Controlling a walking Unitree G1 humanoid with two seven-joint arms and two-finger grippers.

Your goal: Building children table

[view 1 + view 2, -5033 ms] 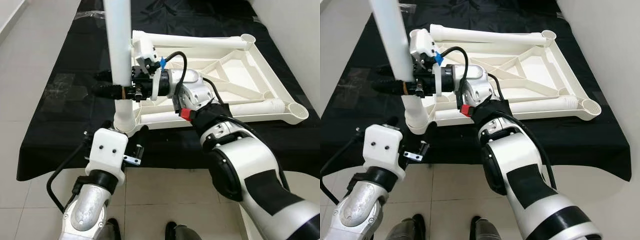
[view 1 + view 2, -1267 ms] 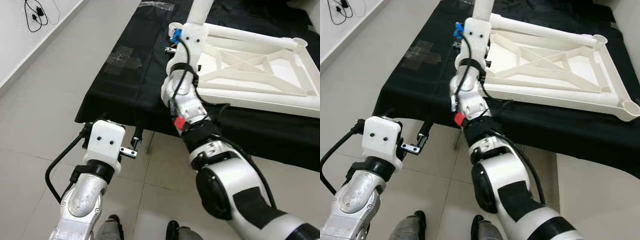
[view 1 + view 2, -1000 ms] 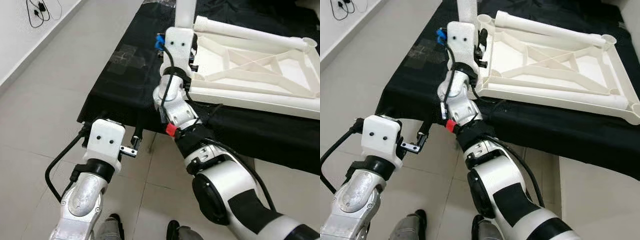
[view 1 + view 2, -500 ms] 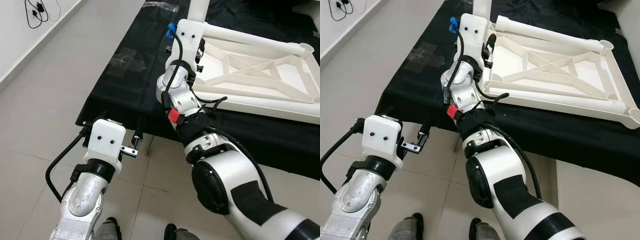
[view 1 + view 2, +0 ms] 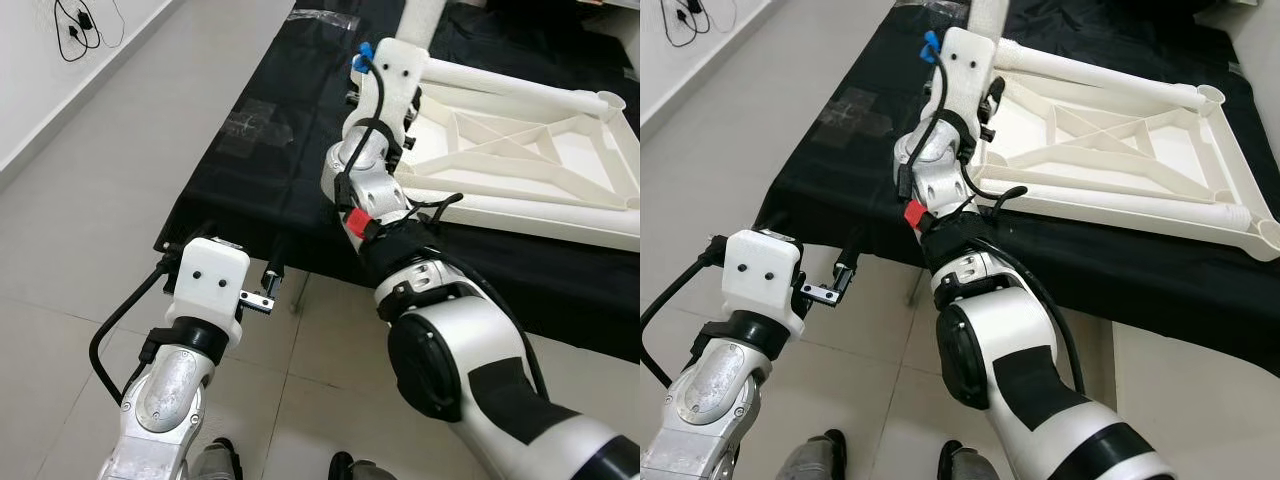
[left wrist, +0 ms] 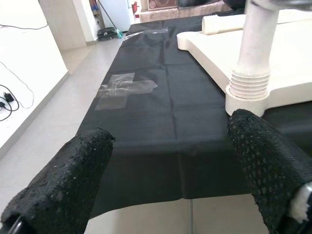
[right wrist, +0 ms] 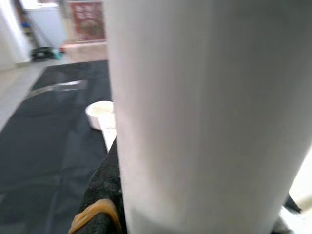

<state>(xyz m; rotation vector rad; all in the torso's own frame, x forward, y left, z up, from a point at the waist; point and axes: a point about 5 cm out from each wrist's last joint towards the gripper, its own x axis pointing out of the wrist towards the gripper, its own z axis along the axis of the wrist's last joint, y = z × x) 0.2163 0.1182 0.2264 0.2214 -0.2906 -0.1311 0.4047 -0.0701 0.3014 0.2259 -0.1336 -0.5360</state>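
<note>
Right wrist view — table leg (image 7: 195, 117) fills right gripper (image 7: 146, 214).

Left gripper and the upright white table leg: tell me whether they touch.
Apart. In the left wrist view, the left gripper is open, and the table leg stands beyond its fingers, with black cloth between.
</note>
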